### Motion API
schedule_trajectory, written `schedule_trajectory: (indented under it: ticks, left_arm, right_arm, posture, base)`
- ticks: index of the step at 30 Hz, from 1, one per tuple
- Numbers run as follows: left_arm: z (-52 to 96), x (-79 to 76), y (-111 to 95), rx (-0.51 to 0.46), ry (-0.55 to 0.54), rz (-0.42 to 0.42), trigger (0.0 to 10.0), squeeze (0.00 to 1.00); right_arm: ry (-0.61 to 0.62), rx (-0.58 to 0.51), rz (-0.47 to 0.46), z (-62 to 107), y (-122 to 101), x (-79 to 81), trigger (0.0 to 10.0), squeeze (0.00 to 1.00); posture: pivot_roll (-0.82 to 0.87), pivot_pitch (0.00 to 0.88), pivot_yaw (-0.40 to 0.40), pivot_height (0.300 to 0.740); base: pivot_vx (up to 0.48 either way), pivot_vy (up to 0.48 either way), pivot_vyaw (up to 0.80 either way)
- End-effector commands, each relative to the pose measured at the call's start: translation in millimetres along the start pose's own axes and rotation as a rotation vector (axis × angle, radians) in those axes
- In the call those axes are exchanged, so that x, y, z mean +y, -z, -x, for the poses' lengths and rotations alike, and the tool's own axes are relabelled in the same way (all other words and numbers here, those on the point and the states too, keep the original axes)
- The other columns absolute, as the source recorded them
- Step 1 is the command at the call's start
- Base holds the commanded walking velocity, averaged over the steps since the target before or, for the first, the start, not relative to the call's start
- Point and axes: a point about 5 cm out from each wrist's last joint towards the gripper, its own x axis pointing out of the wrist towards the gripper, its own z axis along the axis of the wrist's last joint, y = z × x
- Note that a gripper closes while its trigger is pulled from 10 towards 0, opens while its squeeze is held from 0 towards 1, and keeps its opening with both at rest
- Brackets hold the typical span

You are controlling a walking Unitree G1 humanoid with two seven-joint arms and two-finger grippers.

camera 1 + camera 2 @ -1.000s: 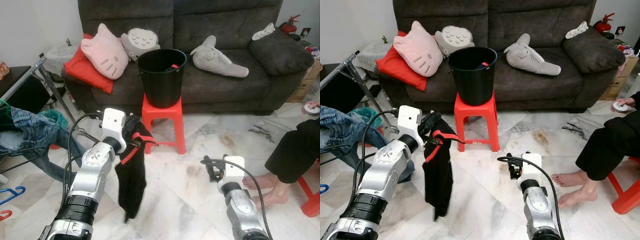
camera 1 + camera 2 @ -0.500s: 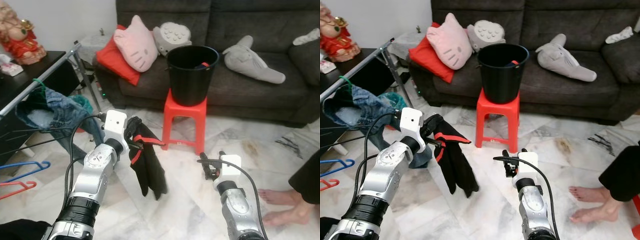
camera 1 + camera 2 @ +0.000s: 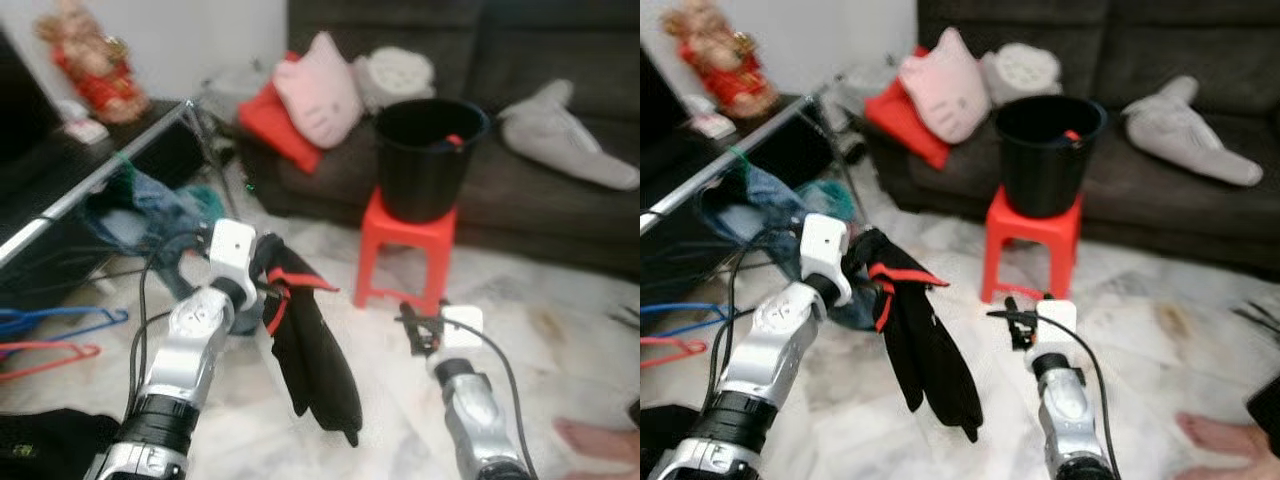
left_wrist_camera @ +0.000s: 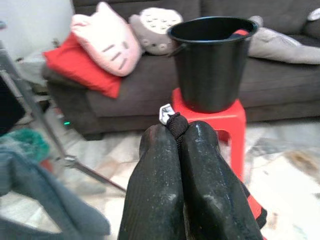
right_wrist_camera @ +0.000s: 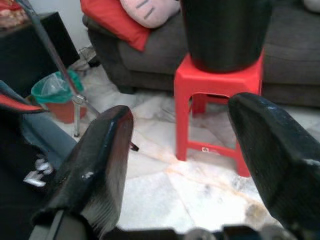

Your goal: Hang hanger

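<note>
The marble floor (image 3: 560, 300) carries a red stool (image 3: 408, 245) at about 12 o'clock, with a black bucket (image 3: 428, 155) on its seat. A sofa (image 3: 560, 190) stands behind it. At 9 o'clock lie blue and red hangers (image 3: 60, 335); a bare foot (image 3: 600, 440) rests at 4 o'clock.

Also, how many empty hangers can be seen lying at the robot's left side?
2: a blue hanger and a red hanger just below it, both low at the robot's far left, near the rack. Others may be hidden under the hung clothes.
</note>
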Motion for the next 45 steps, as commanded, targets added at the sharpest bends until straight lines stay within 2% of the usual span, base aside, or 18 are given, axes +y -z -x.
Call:
schedule_trajectory:
  ticks: [1, 40, 45]
  left_arm:
    - [0.7, 6.9, -6.0, -0.022, -0.019, -0.021, 10.0, 0.0]
    - [0.1, 0.9, -0.6, 0.0, -0.018, 0.005, 10.0, 0.0]
    - [-0.2, -0.2, 0.9, 0.009, -0.011, 0.004, 10.0, 0.0]
  right_arm:
    - [-0.007, -0.008, -0.012, -2.9, -3.4, 4.9, 10.0, 0.0]
    - [-0.025, -0.005, -0.001, -5.0, -6.8, 4.3, 10.0, 0.0]
    - [-0.025, -0.001, -0.004, -5.1, -6.5, 4.5, 10.0, 0.0]
  posture:
    - [0.04, 0.0, 0.073, 0.74]
    - [0.03, 0.0, 0.056, 0.74]
    - [0.03, 0.0, 0.059, 0.74]
  base:
    - [0.0, 0.0, 0.8]
    - [0.0, 0.0, 0.8]
    - [0.0, 0.0, 0.41]
